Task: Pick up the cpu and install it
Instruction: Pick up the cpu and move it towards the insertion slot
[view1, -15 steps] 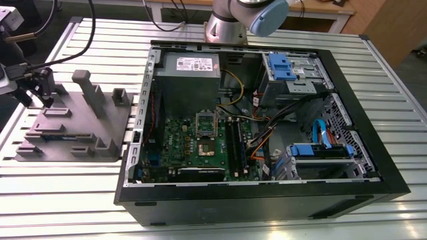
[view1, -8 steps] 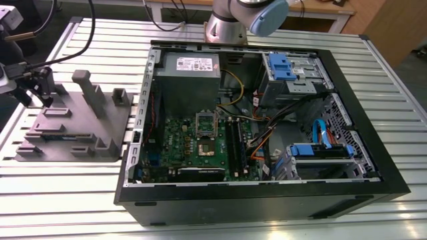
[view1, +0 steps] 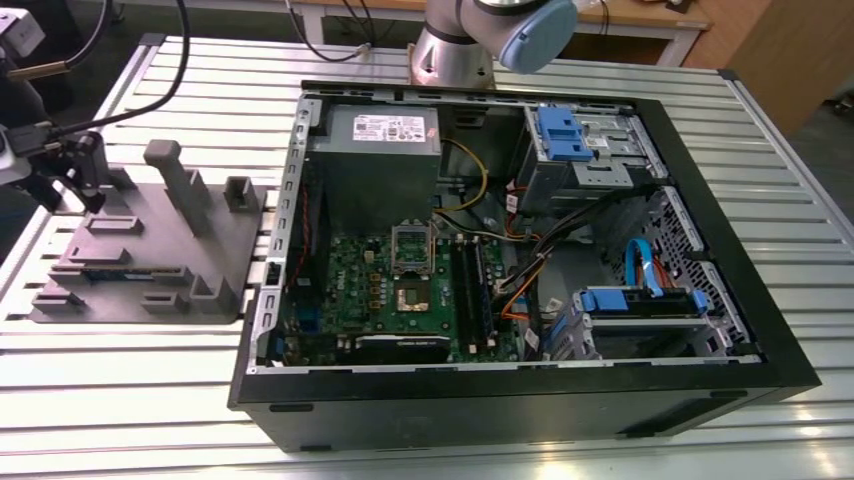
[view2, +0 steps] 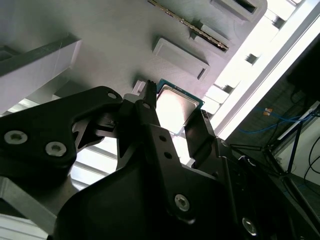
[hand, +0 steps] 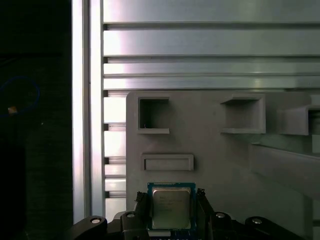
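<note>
1. In the exterior view, the tool (view1: 67, 188) hangs low over the grey fixture block (view1: 150, 250), at the end of the block toward the exterior view's left. The block lies on the slotted bench (view1: 174, 80). The open computer case (view1: 521, 390) stands beside the block, toward the exterior view's right. Inside it, the socket (view1: 411, 292) sits on the green motherboard (view1: 360, 290), well apart from the tool. As we judge it, the relation that counts is this one: the socket lies across the block and over the case wall from the tool.

2. In the second wrist view, the cpu (view2: 176, 107) shows its bright metal top between the two dark jaws of the tool (view2: 174, 104). One jaw meets it on each side, close over the pale face of the fixture block (view2: 110, 45).

3. In the first wrist view, the cpu (hand: 171, 207) lies square to the tool (hand: 171, 196), flat and level. The jaws stand against two opposite edges, so we read the tool as clamped on the cpu. We cannot tell whether it is clear of the fixture block (hand: 225, 165) beneath. The bench (hand: 200, 40) runs beyond the block. Being square, the cpu has no long axis.
</note>
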